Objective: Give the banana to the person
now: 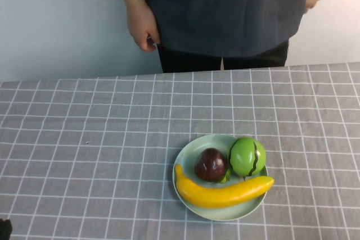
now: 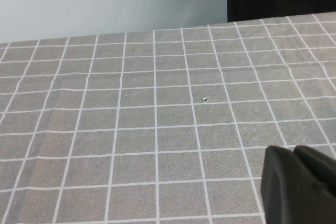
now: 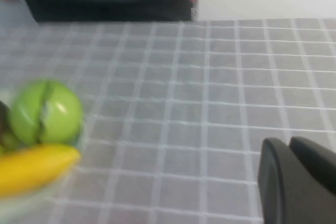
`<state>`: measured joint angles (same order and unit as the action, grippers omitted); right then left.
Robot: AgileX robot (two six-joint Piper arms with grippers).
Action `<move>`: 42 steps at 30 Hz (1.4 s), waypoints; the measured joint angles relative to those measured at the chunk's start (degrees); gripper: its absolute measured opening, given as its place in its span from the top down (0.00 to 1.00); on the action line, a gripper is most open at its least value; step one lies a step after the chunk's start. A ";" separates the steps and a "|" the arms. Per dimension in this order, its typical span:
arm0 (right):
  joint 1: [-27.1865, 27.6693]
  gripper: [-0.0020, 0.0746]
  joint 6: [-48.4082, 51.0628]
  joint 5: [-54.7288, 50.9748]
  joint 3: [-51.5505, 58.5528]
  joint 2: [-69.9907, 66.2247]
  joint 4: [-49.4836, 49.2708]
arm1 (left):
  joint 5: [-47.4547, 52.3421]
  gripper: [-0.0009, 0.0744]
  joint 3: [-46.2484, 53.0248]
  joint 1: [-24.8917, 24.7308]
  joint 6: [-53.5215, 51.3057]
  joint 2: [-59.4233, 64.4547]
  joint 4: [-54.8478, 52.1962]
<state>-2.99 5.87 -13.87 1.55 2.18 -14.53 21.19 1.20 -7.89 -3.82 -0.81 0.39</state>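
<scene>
The yellow banana [image 1: 224,191] lies along the near rim of a pale green plate [image 1: 187,154] on the checked tablecloth. Its tip also shows in the right wrist view [image 3: 31,169]. The person [image 1: 225,9] stands behind the table's far edge in a dark grey T-shirt, hands hanging down. My left gripper [image 2: 293,151] hovers low over bare cloth at the near left, shut and empty. Only a dark bit of that arm [image 1: 4,229] shows in the high view. My right gripper [image 3: 289,142] is shut and empty over the cloth, to the right of the plate, out of the high view.
A round green fruit [image 1: 247,156] and a dark red fruit [image 1: 211,164] sit on the plate just behind the banana. The person's hand [image 1: 142,26] hangs above the far edge. Grey checked cloth [image 1: 84,139] covers the table.
</scene>
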 joint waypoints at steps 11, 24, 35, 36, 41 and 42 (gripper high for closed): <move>0.00 0.98 -0.66 10.67 0.00 0.00 -25.85 | 0.00 0.99 0.00 0.00 0.00 0.00 0.00; 0.00 0.97 0.27 -2.64 -8.99 -7.16 -27.91 | 0.00 0.99 0.00 0.00 0.00 0.00 0.00; 0.00 0.98 6.12 -40.80 -38.49 -40.37 -5.25 | 0.00 0.99 0.00 0.00 0.00 0.00 0.00; 0.00 0.98 7.29 -42.70 -40.70 -43.34 -4.37 | 0.00 0.99 0.00 0.00 0.00 0.00 0.00; -2.48 0.97 12.73 -46.03 -48.49 -55.56 -5.59 | 0.00 0.99 0.00 0.00 0.00 0.00 0.00; -4.46 0.97 13.47 -45.89 -49.84 -57.95 -5.59 | 0.00 0.99 0.00 0.00 0.00 0.00 0.00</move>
<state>-7.45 19.35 -59.76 -48.29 -55.77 -20.12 21.19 1.20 -7.89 -3.82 -0.81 0.39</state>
